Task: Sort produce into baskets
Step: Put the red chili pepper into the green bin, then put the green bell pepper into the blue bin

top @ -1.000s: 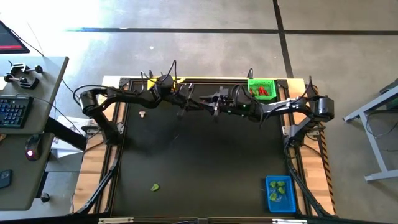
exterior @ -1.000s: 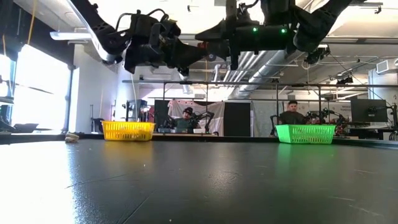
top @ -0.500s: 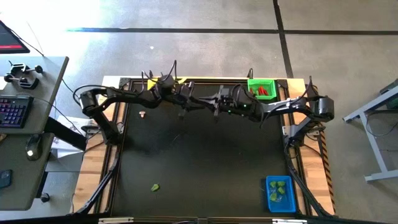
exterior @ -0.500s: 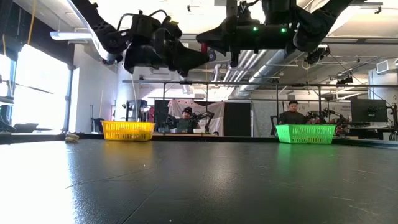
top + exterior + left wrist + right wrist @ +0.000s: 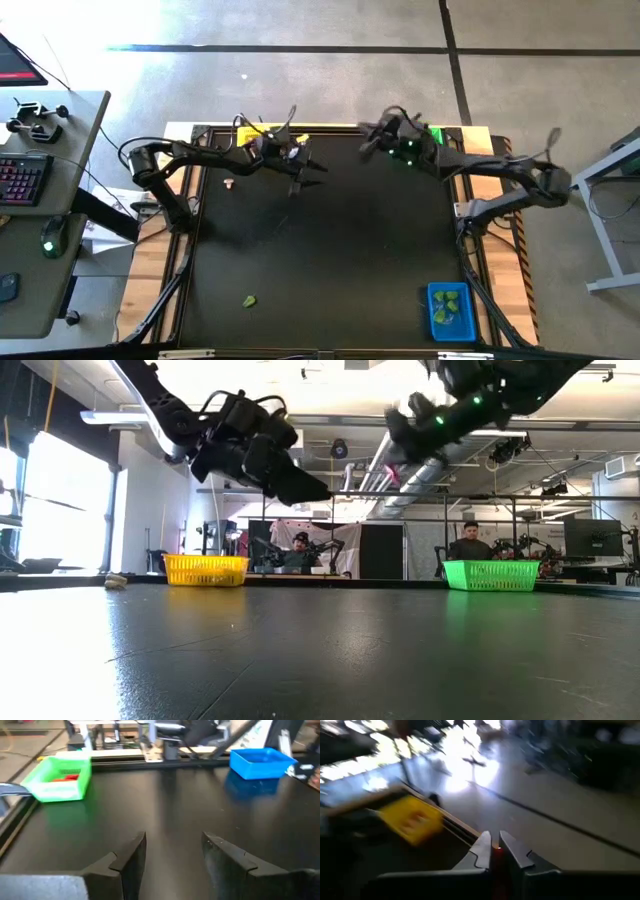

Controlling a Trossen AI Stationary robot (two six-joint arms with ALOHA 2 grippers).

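Carrying a red piece (image 5: 496, 851) clamped in my right claw (image 5: 496, 851) toward the green basket (image 5: 59, 778); left claw (image 5: 172, 851) hangs released, empty.

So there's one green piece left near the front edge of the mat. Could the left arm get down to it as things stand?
Probably yes. The left gripper is open and empty, and the black mat between it and the green piece is bare.
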